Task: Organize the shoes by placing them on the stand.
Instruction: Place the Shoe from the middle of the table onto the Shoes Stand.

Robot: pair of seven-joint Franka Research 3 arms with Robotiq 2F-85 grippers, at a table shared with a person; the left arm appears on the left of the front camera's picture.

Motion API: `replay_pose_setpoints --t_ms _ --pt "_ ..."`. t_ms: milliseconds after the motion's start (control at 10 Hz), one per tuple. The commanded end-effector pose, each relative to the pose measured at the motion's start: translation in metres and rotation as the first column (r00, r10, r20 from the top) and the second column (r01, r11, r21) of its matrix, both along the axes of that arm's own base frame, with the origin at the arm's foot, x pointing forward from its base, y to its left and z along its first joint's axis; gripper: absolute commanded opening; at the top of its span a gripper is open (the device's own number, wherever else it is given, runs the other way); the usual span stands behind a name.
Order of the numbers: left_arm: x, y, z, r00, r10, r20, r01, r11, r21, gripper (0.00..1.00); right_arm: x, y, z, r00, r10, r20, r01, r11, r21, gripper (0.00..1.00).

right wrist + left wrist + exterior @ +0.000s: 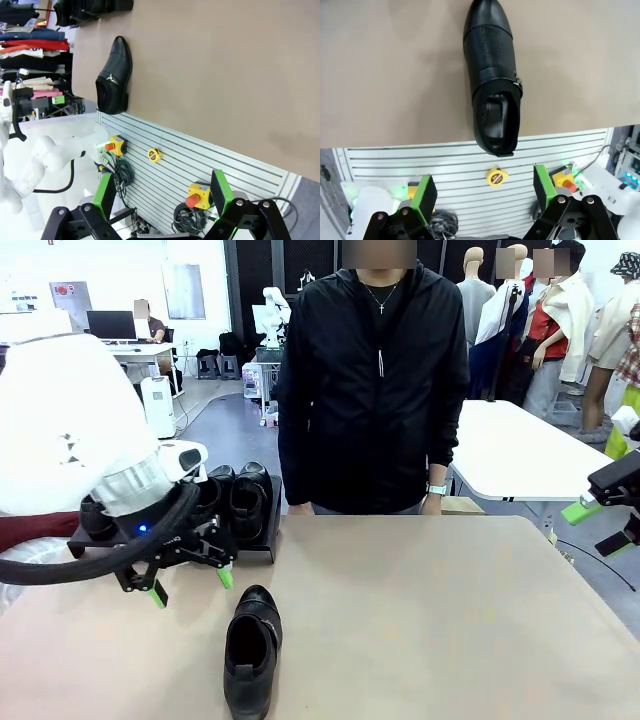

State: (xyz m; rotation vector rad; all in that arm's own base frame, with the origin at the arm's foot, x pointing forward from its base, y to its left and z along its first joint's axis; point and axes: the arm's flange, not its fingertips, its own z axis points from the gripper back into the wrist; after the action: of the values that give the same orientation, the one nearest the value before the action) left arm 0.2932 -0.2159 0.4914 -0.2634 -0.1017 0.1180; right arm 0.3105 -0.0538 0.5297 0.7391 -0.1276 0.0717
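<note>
One black shoe (252,650) lies alone at the worktop's (450,620) near edge, heel overhanging it, toe toward the person. Other shoes (240,498) sit on the stand (272,530) at the far-left corner. Left pincer (190,580) hovers above the lone shoe, fingers apart, empty. Right pincer (590,525) apart, beyond the right edge.

Shoe: you have one glossy black shoe (492,80) lying on the tan table (385,75), toe toward the picture's top, heel overhanging the table edge.
Left gripper: your gripper (485,194) hovers above the table with jaws spread wide, nothing between the green pads (426,192).
Below table: slatted white panel (460,165), yellow tape measure (495,176), yellow box with red button (565,181).
</note>
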Motion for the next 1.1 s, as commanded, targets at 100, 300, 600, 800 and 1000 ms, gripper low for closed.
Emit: replay_pose_setpoints --t_ms 100,300,600,800,1000 --pt "-0.013 0.021 0.007 0.999 0.032 0.016 -0.032 0.999 -0.025 1.0 0.001 0.0 0.004 1.0 0.006 0.01 -0.006 1.0 0.03 1.0" --pt "0.004 -0.003 -0.012 1.0 0.014 0.021 -0.014 1.0 -0.004 1.0 0.001 0.0 0.004 1.0 0.006 0.01 -0.006 1.0 0.03 1.0" --pt "0.012 -0.022 -0.064 0.998 -0.038 0.055 0.036 0.998 0.044 1.0 0.001 0.0 0.004 1.0 0.006 0.01 -0.006 1.0 0.03 1.0" --pt "0.023 -0.036 -0.101 0.999 -0.044 0.006 0.043 0.992 0.119 1.0 0.001 0.0 0.004 1.0 0.006 0.01 -0.006 1.0 0.03 1.0" --pt "0.035 -0.041 -0.126 0.996 -0.064 -0.064 0.073 0.984 0.16 1.0 0.001 0.0 0.004 1.0 0.006 0.01 -0.006 1.0 0.03 1.0"
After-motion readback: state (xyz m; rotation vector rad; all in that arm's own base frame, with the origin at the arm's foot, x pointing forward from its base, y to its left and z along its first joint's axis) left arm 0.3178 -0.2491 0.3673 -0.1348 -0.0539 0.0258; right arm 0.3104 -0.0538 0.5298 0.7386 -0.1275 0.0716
